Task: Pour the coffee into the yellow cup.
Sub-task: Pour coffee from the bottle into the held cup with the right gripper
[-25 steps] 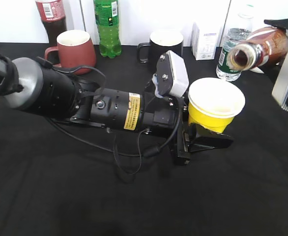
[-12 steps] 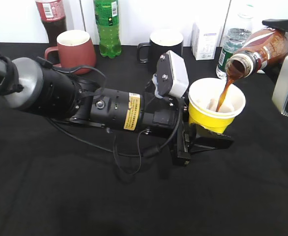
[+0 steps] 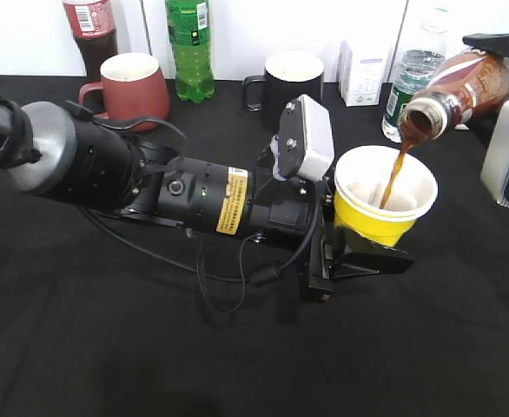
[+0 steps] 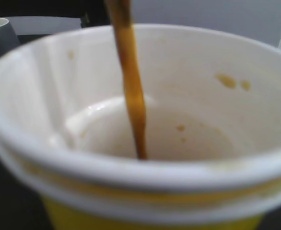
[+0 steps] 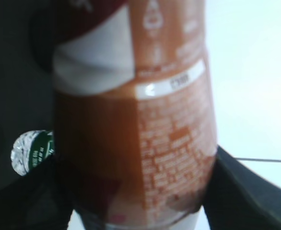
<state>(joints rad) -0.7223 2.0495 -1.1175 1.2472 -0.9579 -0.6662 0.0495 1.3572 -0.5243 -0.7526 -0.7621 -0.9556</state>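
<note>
The yellow cup (image 3: 374, 221) stands upright right of centre, white inside. My left gripper (image 3: 360, 246) is shut on the cup's lower part, its black fingers (image 3: 372, 259) showing beneath it. The coffee bottle (image 3: 464, 82) is tilted mouth-down above the cup's far right rim, with no cap on. A brown stream of coffee (image 3: 393, 170) falls into the cup. My right gripper (image 3: 501, 45) is shut on the bottle's body. The left wrist view shows the cup's rim (image 4: 131, 173) and the stream (image 4: 133, 96). The right wrist view shows the bottle's label (image 5: 174, 124) between dark fingers (image 5: 243, 191).
Along the back edge stand a cola bottle (image 3: 89, 30), a maroon mug (image 3: 133, 87), a green bottle (image 3: 189, 48), a black mug (image 3: 289, 78), a white carton (image 3: 363, 74) and a water bottle (image 3: 415, 74). The left arm (image 3: 107, 165) lies across the table's left half.
One second ago the tilted bottle poured nothing. It has tipped lower and coffee now streams into the cup. The cup and left gripper have barely moved.
</note>
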